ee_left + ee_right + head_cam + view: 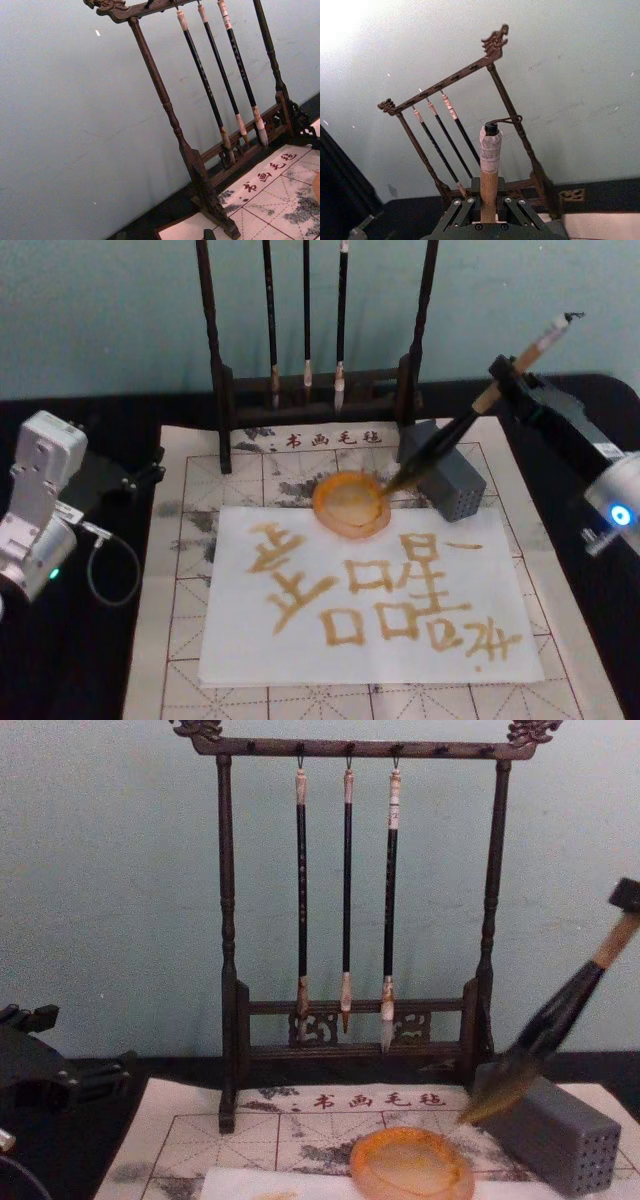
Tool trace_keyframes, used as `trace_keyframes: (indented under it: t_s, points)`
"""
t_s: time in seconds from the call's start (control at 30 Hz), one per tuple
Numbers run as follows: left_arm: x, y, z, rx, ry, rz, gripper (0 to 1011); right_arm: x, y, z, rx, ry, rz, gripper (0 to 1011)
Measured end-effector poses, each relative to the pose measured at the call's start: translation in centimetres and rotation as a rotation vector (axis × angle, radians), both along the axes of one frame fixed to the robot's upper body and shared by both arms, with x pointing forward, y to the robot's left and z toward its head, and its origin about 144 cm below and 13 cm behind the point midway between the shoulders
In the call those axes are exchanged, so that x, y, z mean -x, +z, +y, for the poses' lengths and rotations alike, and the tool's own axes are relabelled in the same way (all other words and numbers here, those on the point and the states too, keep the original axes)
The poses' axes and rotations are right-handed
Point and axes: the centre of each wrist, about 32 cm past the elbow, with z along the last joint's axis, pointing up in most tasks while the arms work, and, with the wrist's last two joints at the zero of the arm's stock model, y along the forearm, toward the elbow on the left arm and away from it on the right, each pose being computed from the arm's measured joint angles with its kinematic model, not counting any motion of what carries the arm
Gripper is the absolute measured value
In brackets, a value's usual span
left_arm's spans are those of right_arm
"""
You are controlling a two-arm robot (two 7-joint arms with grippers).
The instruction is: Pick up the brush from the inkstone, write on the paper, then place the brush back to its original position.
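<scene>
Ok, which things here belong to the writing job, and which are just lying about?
Job: brush, held by right gripper; inkstone; paper.
Lying about: wooden rack, three hanging brushes, grey block, grid mat; left gripper parked at left.

red characters 书画毛毡 on the mat, amber writing on paper unreadable

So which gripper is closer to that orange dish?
Right. The right gripper, holding the brush, is up behind and right of the dish; the left gripper sits far off left.
</scene>
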Motion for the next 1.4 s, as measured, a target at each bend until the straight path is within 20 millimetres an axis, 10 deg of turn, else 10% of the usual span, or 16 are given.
trace_keyframes:
  t_s: [1.4]
  points:
    - [0.0,0.0,0.0,0.0,0.0,0.0,1001,-8.3,-2.7,3.4,-0.295,-0.094,0.404,195]
